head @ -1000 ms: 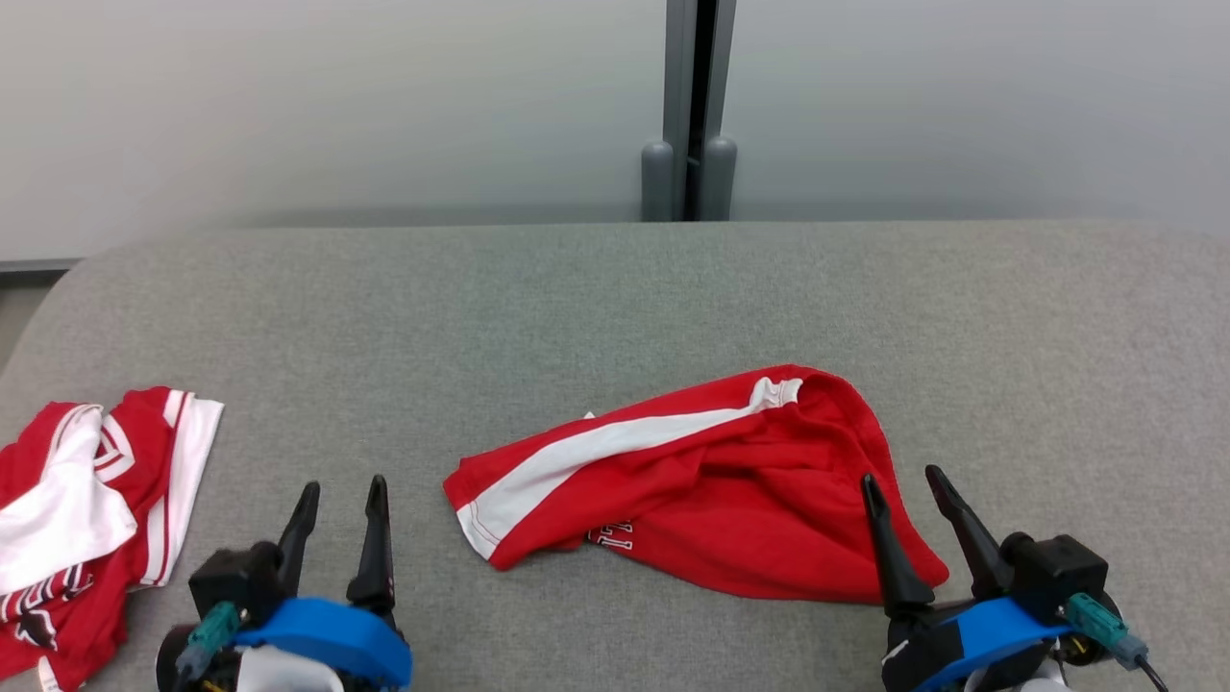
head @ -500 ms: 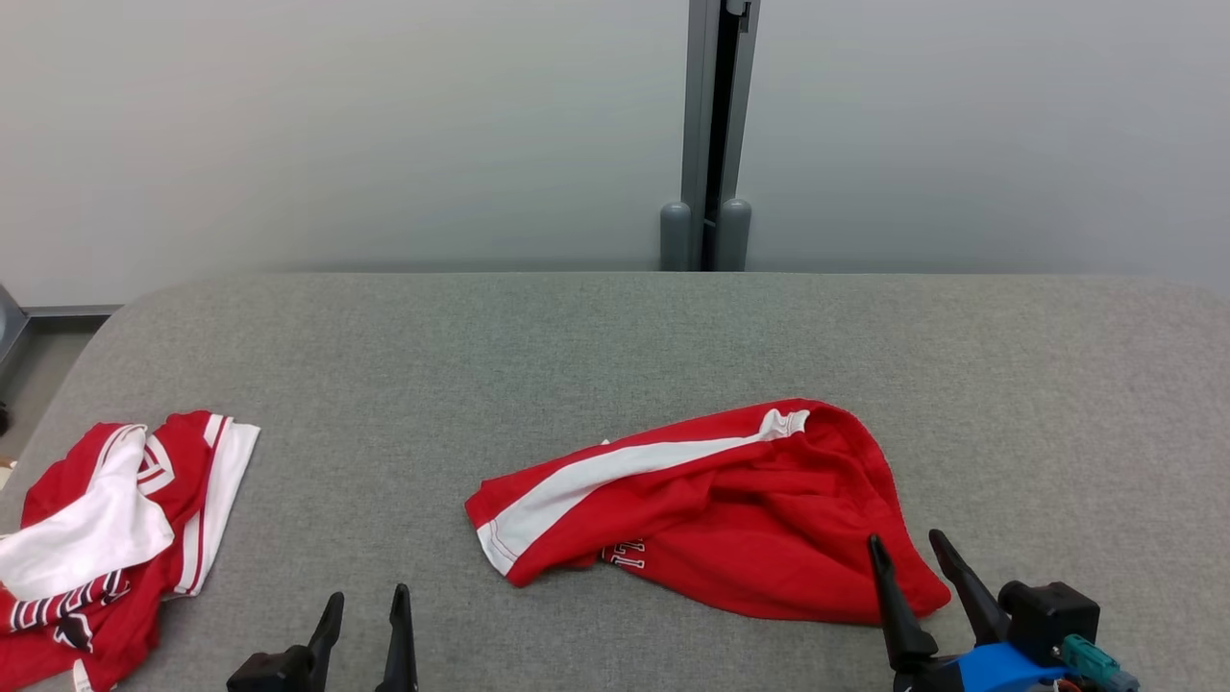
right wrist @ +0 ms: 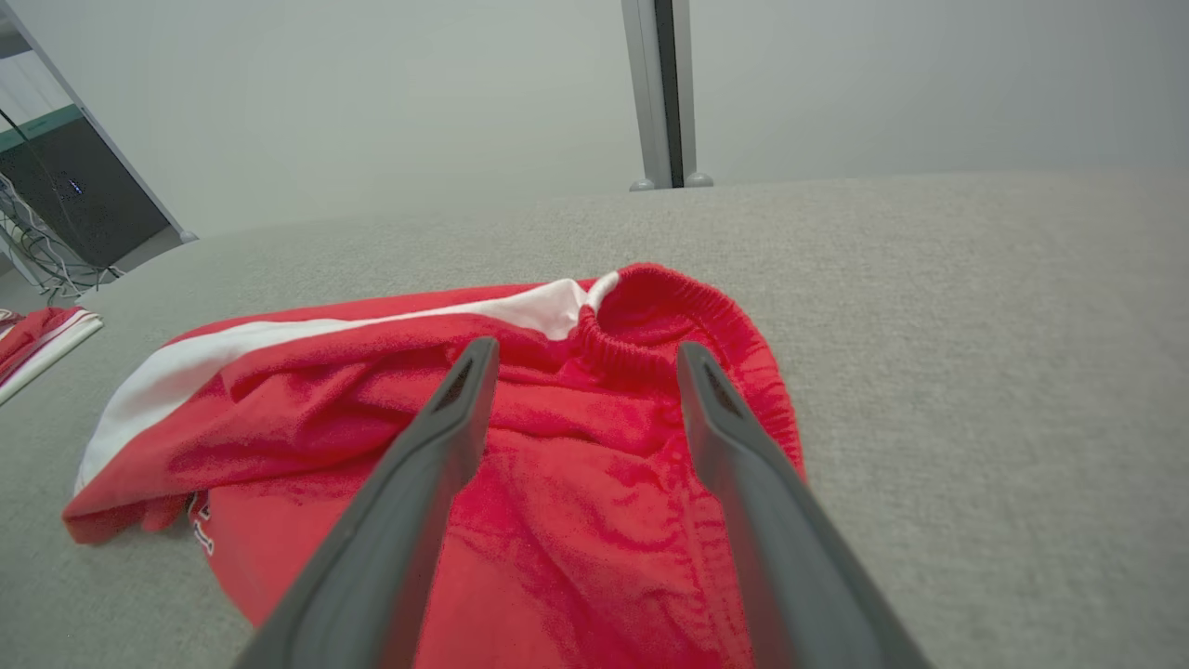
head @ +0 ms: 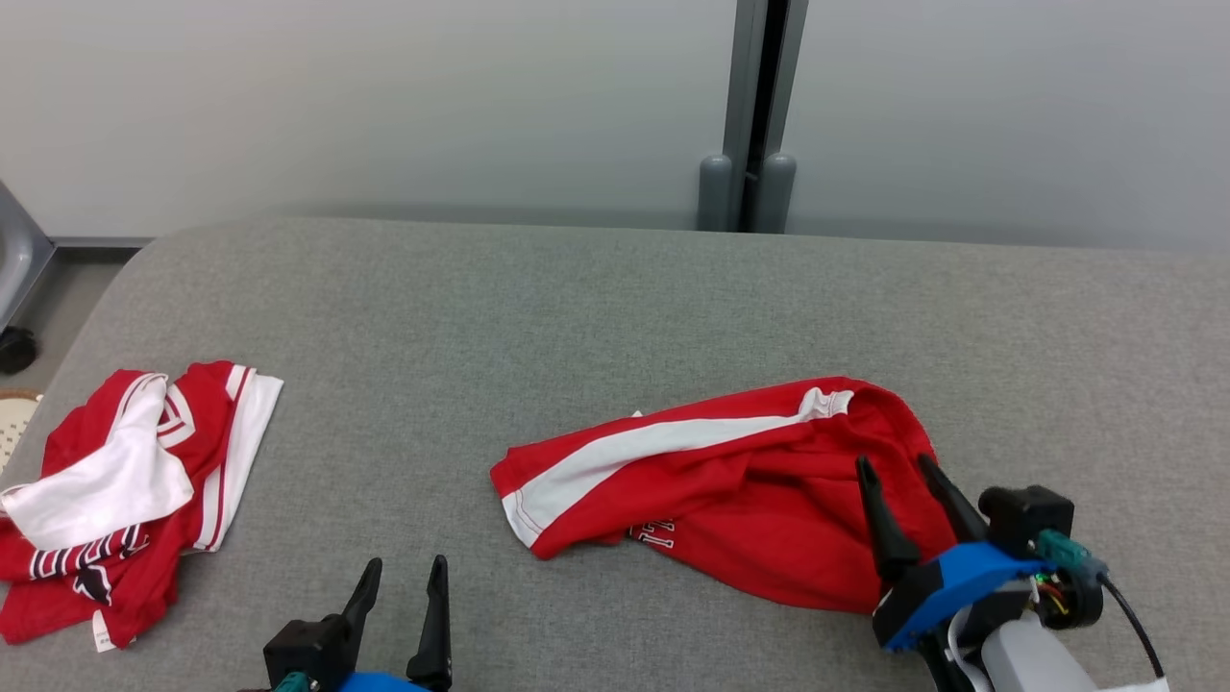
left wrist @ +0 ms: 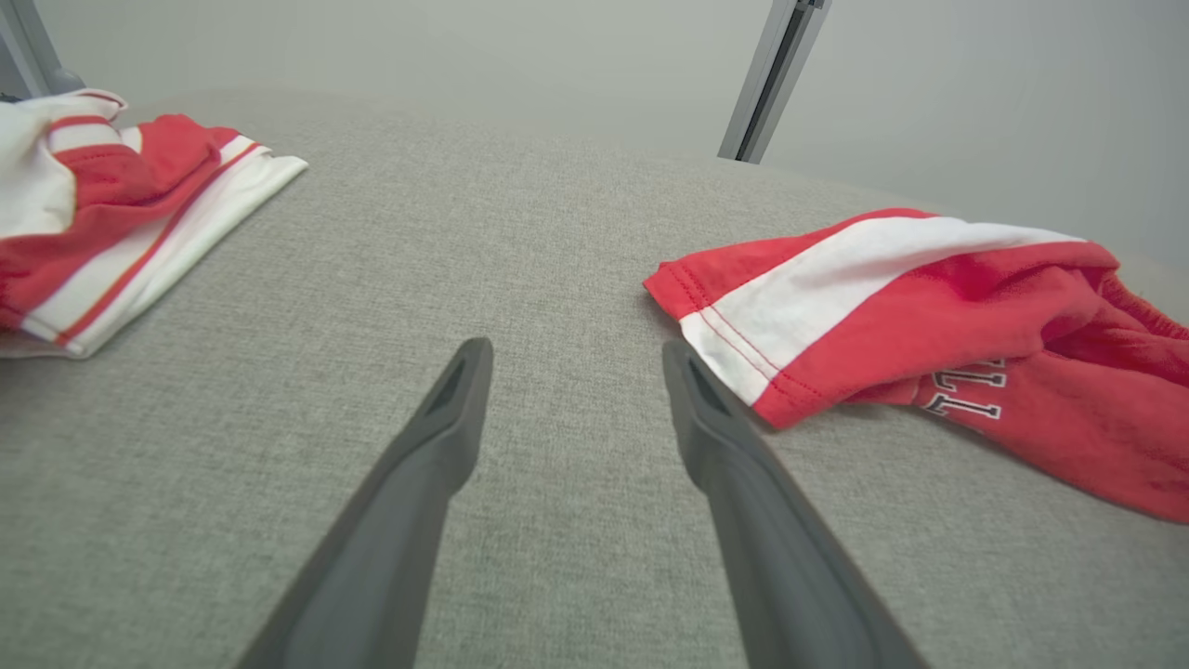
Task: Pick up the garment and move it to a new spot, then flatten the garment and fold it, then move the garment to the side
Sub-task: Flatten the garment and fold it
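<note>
left claw (head: 406, 562): spread, over bare grey worktop (head: 577, 308) | right claw (head: 894, 462): spread, over waistband end of crumpled red garment (head: 711, 490)

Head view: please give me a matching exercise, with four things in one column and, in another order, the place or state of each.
Things
1. red shorts
2. crumpled clothes pile
3. left end effector
4. right end effector

Places or states
A. open, over the bare grey surface
B. open, over red fabric
C. at the surface's left edge
D. near the middle, white stripe on top

Pairs: 1-D, 2-C, 3-A, 4-B
</note>
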### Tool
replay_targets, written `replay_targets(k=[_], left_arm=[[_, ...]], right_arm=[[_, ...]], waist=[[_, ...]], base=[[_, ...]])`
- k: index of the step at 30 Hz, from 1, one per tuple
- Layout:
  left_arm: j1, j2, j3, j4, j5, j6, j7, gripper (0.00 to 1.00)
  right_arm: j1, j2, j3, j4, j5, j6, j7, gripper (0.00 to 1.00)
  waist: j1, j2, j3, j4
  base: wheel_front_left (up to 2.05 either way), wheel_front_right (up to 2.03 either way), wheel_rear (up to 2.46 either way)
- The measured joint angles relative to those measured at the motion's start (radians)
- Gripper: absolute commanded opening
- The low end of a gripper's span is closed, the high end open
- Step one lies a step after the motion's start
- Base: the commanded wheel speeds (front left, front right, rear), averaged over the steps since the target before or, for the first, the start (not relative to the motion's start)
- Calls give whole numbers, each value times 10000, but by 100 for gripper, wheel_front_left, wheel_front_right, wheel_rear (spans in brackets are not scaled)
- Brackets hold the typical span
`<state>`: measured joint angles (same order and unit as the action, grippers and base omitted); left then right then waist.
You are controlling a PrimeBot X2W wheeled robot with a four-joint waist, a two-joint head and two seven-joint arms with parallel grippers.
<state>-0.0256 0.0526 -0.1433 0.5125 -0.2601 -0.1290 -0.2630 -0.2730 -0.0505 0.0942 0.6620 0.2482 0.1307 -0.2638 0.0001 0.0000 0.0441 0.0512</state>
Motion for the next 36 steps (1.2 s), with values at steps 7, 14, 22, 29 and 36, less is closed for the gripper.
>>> replay_targets(k=[7, 14, 22, 29, 36], left_arm=[[-284, -4, -364, 42, -221, 0, 0, 100], [-485, -4, -571, 44, -357, -2, 0, 100], [-774, 10, -767, 44, -428, -2, 0, 100], [-861, 42, -917, 58, -495, -2, 0, 100], [-959, 65, -965, -25, -709, -2, 0, 100]], right_arm=[[-1857, 4, -259, 1772, 84, 0, 27, 100], [-2965, 8, -596, 3202, -35, 0, 27, 100], [-3617, 6, -752, 4075, -159, 0, 25, 87], [-3680, 6, -556, 4115, 194, 0, 25, 0], [-3698, 4, -746, 3818, 301, 0, 25, 0]], waist=[[1, 0, 606, 427], [1, 0, 1055, 710], [1, 0, 1317, 784], [0, 0, 1401, 762], [0, 0, 1356, 703]], base=[[0, 0, 0], [0, 0, 0], [0, 0, 0], [0, 0, 0], [0, 0, 0]])
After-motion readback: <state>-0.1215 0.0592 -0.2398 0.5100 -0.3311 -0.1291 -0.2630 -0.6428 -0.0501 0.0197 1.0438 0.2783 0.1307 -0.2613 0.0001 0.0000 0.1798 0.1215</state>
